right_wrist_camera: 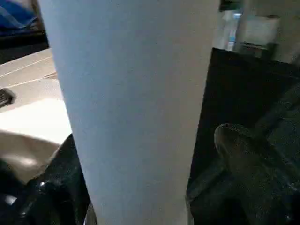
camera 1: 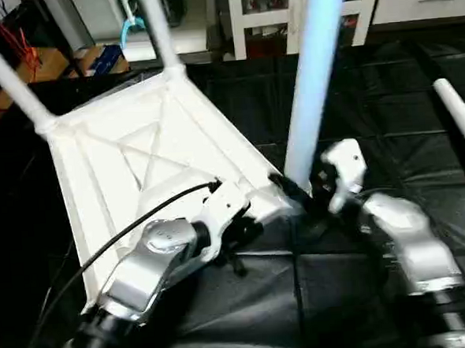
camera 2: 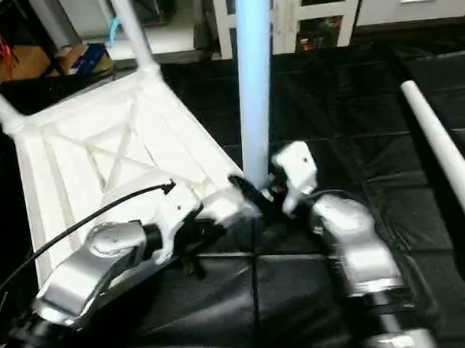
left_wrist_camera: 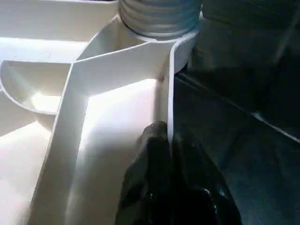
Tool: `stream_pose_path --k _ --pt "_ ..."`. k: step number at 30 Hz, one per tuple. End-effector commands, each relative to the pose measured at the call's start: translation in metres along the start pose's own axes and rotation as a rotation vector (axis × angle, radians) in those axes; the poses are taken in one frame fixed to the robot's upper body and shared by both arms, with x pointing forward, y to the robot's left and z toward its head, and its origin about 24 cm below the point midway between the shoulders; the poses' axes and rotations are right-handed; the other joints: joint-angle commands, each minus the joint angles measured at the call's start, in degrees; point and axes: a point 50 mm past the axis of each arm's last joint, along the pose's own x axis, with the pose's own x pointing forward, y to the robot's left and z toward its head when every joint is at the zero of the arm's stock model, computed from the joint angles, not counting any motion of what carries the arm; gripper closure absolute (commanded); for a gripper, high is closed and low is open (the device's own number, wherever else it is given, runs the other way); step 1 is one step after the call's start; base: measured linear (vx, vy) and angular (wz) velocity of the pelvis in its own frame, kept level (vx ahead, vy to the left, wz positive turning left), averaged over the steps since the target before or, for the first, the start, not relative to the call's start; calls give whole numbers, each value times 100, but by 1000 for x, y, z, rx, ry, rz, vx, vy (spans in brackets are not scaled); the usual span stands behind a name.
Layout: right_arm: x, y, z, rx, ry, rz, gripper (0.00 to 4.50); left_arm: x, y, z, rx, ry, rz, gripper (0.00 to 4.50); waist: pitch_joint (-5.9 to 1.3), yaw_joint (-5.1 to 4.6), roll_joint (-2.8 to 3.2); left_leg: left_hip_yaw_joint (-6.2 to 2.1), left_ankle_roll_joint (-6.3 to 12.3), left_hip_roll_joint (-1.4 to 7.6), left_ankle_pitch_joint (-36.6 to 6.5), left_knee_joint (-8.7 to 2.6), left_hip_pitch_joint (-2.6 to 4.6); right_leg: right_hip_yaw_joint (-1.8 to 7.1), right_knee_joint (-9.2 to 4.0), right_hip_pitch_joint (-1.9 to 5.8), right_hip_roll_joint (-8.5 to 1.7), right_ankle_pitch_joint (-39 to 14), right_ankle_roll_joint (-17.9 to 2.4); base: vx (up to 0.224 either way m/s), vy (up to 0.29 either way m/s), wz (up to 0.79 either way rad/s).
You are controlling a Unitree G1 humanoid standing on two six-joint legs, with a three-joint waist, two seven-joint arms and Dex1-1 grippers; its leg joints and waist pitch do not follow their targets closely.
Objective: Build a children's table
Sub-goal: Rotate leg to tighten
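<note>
Below you, black matting [camera 1: 417,92] covers the floor, white cabinets [camera 1: 411,1] behind. Your tabletop [camera 1: 120,149] lies underside up, three legs standing in corner sockets, a fourth leg [camera 2: 445,161] loose. Your left gripper [left_wrist_camera: 171,140] pinches the tabletop's rim; your right gripper [right_wrist_camera: 140,140] spreads around the near leg [camera 1: 310,82].

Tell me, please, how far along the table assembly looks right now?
Two legs stand in the upside-down tabletop's far sockets. A third leg stands at the near corner, flanked by the right gripper; the left gripper is shut on the tabletop's rim. The fourth leg lies loose on the black mat.
</note>
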Motion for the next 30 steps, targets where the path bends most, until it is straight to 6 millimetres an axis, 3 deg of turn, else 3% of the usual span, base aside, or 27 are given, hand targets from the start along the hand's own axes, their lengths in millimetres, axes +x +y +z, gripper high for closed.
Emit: stream_pose_path --k 1,4,7,9,11,15,16,18,19,21,22,25,30 --pt "-13 0 -5 -16 47 99 58 -2 -14 -23 -57 90 -130 450 -366 20 -132 -111 1205 322 -91 -256 105 145 -221 279 -247 40 -1617 0 0 0" --pt "-23 -1 -7 -24 84 180 58 -8 -16 -24 -55 97 -173 450 -336 35 -139 -123 1183 342 -293 -281 96 142 -240 287 -256 -275 -1622 0 0 0" --pt "-29 0 -8 -10 105 246 58 -11 -18 -25 -50 100 -197 450 -276 29 -151 -119 847 362 -990 -355 130 164 -333 255 -260 -1128 -1512 0 0 0" --pt "-30 1 -9 -6 109 259 58 -11 -18 -25 -49 99 -200 450 -255 7 -152 -121 636 362 -1324 -392 148 174 -363 242 -252 -1442 -1439 0 0 0" --pt "-29 2 -10 1 112 270 58 -11 -19 -24 -49 98 -204 450 -262 -2 -181 -127 529 362 -1374 -405 149 187 -369 247 -255 -1487 -1378 0 0 0" --pt "-28 6 -14 24 126 312 58 -10 -23 -23 -53 93 -219 450 -309 2 -189 -109 660 353 -963 -361 136 192 -317 261 -262 -1005 -1456 0 0 0" --pt "-27 7 -15 25 131 317 74 -10 -24 -24 -54 93 -223 450 -325 9 -248 -107 741 350 -791 -346 118 196 -290 277 -270 -841 -1494 0 0 0" --pt "-27 7 -16 30 136 325 84 -9 -25 -24 -55 93 -228 450 -334 21 -259 -96 842 349 -680 -328 127 193 -286 265 -276 -760 -1524 0 0 0" --pt "-27 7 -17 45 149 345 95 -9 -26 -24 -55 92 -229 450 -337 14 -346 -84 901 349 -611 -320 118 192 -289 268 -267 -706 -1529 0 0 0" --pt "-27 7 -18 53 155 354 101 -8 -26 -24 -55 92 -230 450 -332 32 -314 -93 940 352 -551 -316 120 188 -276 264 -274 -728 -1550 0 0 0" --pt "-27 7 -19 56 173 372 115 -8 -26 -23 -56 90 -229 450 -333 35 -351 -88 928 358 -575 -317 128 187 -282 261 -269 -764 -1559 0 0 0" --pt "-27 7 -20 57 184 384 136 -8 -27 -23 -58 88 -228 450 -327 45 -383 -92 895 368 -601 -326 131 194 -274 265 -273 -767 -1565 0 0 0" --pt "-26 3 -20 69 173 350 170 -8 -28 -23 -64 86 -223 450 -319 36 -397 -79 824 364 -688 -329 134 200 -287 264 -275 -824 -1571 0 0 0"
